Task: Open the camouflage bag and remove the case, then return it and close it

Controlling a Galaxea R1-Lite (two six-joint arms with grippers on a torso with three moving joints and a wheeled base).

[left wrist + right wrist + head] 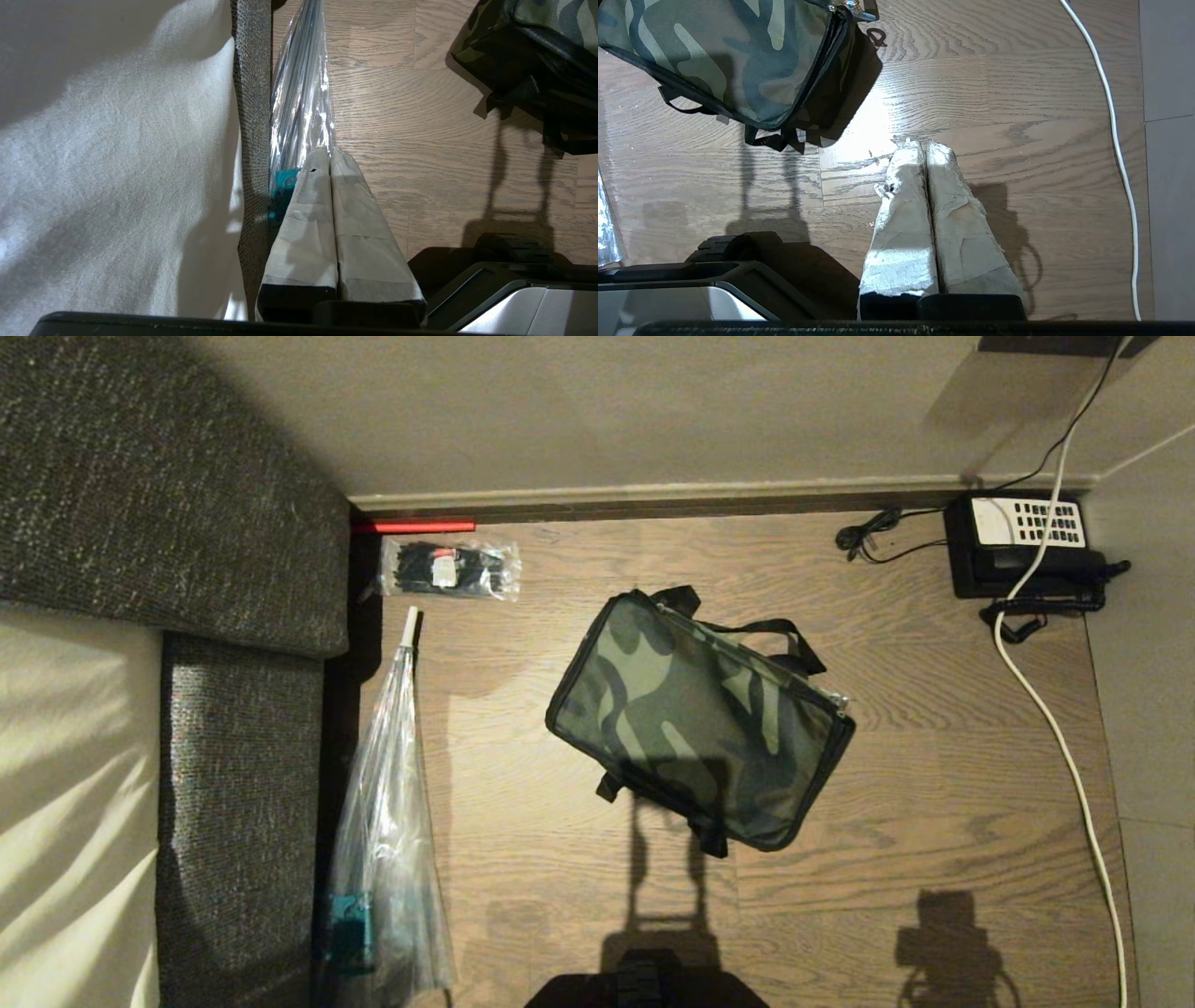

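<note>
Head view looks straight down on a wooden floor (579, 859) where the camouflage bag (695, 719) lies flat near the middle, turned at an angle, its green-black lid up and its zipper run round the edge, so the bag is shut. Black straps stick out from its far and near sides. The case cannot be seen in any view. Neither arm shows in the head view; only their shadows fall on the boards near the bag's near edge.

By the left wrist view, the left gripper (329, 151) hangs above the floor with its two taped fingers pressed together, holding nothing, beside a grey couch (252, 93) with a pale cushion (117, 140). A clear plastic umbrella, folded, lies on the floor just beside the couch, ahead of those fingers.

By the right wrist view, the right gripper (924, 147) likewise has its taped fingers pressed together and empty, over bare boards, apart from the bag's corner.

Against the far wall sit a clear packet of black ties (450, 569) and a black telephone (1022, 546), over which a white cable (1055, 728) passes before it trails along the floor
</note>
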